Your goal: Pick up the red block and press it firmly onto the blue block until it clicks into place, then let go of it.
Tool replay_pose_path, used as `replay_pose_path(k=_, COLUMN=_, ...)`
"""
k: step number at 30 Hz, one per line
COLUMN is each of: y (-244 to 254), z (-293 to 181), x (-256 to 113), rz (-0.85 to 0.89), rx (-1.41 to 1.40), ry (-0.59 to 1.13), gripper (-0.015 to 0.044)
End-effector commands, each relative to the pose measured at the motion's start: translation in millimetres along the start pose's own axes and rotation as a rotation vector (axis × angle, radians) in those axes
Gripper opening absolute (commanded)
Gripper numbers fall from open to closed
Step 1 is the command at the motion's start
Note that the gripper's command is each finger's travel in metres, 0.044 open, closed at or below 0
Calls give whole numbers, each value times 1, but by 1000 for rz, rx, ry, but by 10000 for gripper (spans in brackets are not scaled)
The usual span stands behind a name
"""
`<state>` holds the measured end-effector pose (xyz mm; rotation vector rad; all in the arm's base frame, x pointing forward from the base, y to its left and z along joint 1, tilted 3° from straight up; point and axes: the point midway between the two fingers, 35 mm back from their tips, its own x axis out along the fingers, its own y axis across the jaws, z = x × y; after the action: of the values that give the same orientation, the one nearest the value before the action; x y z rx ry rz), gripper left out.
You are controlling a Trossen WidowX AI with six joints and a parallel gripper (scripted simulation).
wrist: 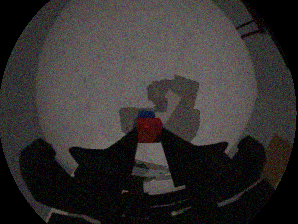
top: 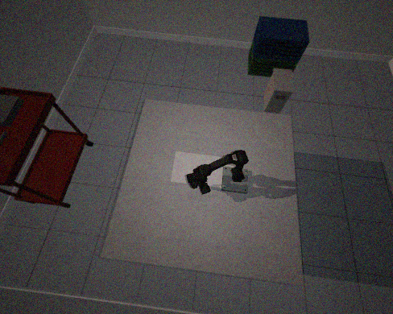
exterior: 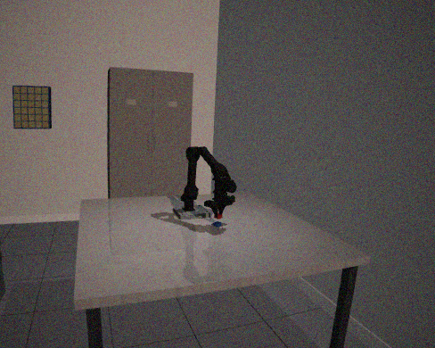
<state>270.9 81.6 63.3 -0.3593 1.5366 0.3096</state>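
1. Here's the black six-joint arm (top: 217,164) (exterior: 210,161), bent over the pale, smooth-topped table (top: 168,241) (exterior: 249,261) (wrist: 95,55), its foot on a grey base plate (top: 229,186) (exterior: 178,215).

2. And look at the black two-fingered gripper (top: 204,188) (exterior: 218,213) (wrist: 148,129): it points down, its fingers partly closed, clamped on the small red block (exterior: 219,217) (wrist: 149,130), one finger on either side.

3. The red block is up off the table, down low at the fingertips!

4. Just under it, on the tabletop, sits the small blue block (exterior: 217,224) (wrist: 146,114). From the side I see a narrow gap between the two, so they're apart, not pressed together.

5. Down the wrist view, red covers part of blue, with blue peeking out past its far edge. Whether they line up exactly, I cannot tell.

6. From overhead the arm hides both blocks, while its dark shadow falls across the table and plate.
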Motion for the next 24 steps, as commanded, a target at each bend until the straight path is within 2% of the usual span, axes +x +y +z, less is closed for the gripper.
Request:
replay_pose_path(k=1, y=2, z=-2, x=11, rz=6, rx=5, ry=8, gripper=0)
replay_pose_path(k=24, y=2, z=-4, x=27, rz=6, rx=5, ry=8, gripper=0)
